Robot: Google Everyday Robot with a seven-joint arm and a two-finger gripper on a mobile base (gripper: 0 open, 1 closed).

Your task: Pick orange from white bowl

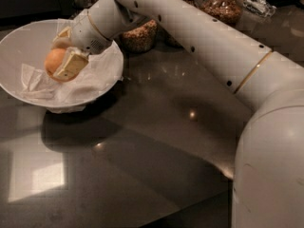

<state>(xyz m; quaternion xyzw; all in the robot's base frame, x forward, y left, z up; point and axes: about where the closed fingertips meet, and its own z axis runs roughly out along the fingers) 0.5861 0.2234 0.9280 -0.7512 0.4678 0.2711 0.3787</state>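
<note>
Gripper (61,51) reaches into the white bowl (21,44) from two o'clock; its two fingers (70,64) clamp the orange (52,60). Fruit bulges out toward nine o'clock, above the crumpled paper (88,87).

We see a dark glossy table (142,146) carrying the bowl (16,46) at left and grain jars (140,36) behind it. Our gripper (64,51) sits inside the bowl, clasping the orange (52,61).

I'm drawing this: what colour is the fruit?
Pale orange, camera view; the gripper grips the fruit in the white bowl.
</note>
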